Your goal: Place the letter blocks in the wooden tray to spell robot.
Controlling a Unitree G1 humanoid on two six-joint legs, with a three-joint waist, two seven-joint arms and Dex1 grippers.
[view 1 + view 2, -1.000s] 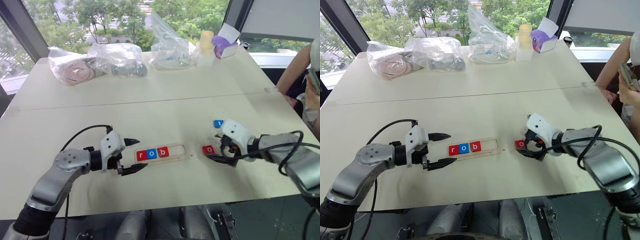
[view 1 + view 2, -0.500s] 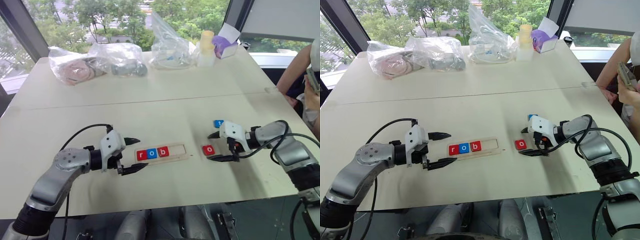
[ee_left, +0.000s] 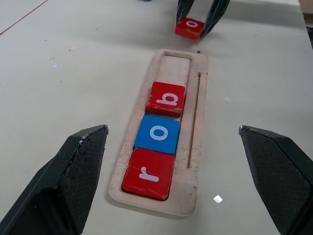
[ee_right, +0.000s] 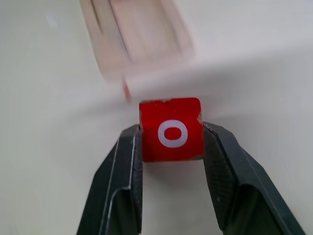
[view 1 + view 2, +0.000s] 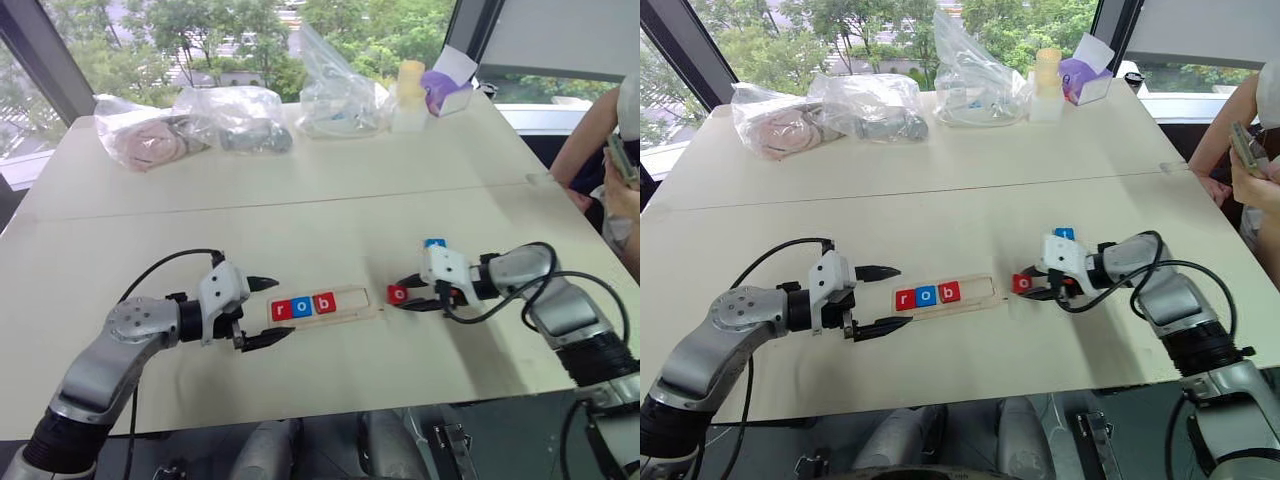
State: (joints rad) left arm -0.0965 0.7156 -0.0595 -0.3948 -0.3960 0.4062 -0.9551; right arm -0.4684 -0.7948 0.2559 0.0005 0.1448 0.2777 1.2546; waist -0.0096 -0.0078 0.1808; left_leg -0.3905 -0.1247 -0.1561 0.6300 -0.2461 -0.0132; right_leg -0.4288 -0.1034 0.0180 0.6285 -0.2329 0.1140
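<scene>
Right wrist view: right gripper [image 4: 172, 142] clamps red o block [image 4: 171, 129], seemingly lifted.

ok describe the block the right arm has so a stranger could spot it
Find the wooden tray near the front of the table, holding r, o, b. Just off its empty end, the right gripper pinches a red o block. The tray's o is blue; the loose blue block lies behind the gripper.
</scene>
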